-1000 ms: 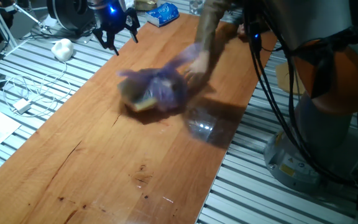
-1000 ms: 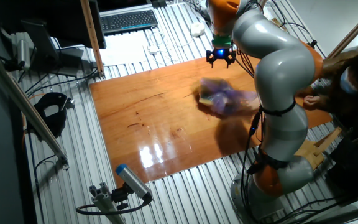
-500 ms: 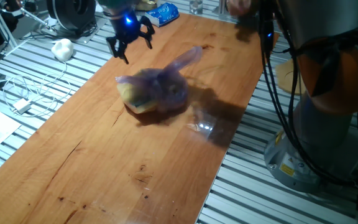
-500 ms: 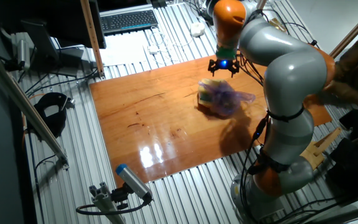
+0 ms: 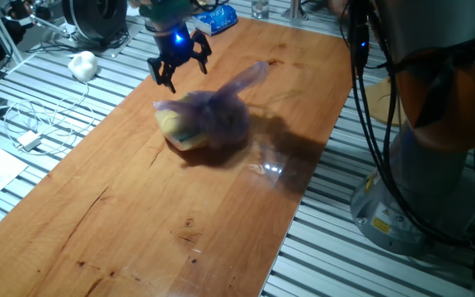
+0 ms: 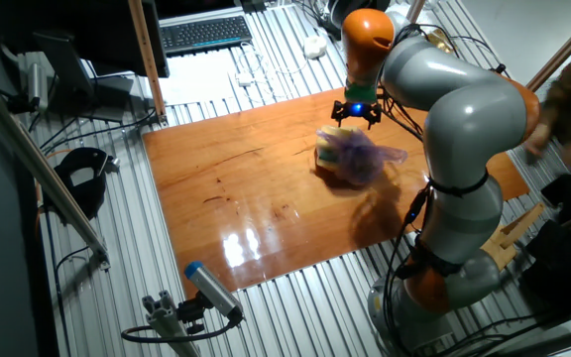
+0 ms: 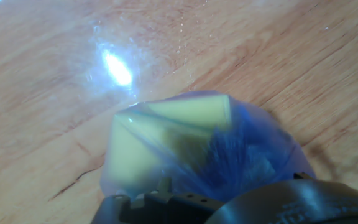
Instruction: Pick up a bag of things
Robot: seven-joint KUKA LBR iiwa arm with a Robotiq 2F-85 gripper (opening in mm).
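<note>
The bag of things (image 5: 204, 122) is a translucent purple plastic bag with a yellow block showing through. It lies on the wooden table (image 5: 138, 214), its twisted loose top pointing to the far right. It also shows in the other fixed view (image 6: 351, 158) and fills the lower hand view (image 7: 191, 149). My gripper (image 5: 178, 69) hangs just above the bag's far left side with its fingers spread, open and empty. It also shows in the other fixed view (image 6: 356, 114).
A small blue-and-white packet (image 5: 215, 18) lies at the table's far end. A white lumpy object (image 5: 82, 63) and a white cable with adapter (image 5: 30, 139) lie on the slatted surface to the left. My arm's base (image 5: 423, 181) stands at the right.
A person's arm that was touching the bag has pulled away and the bag has settled. My gripper has moved a little closer to the bag.
</note>
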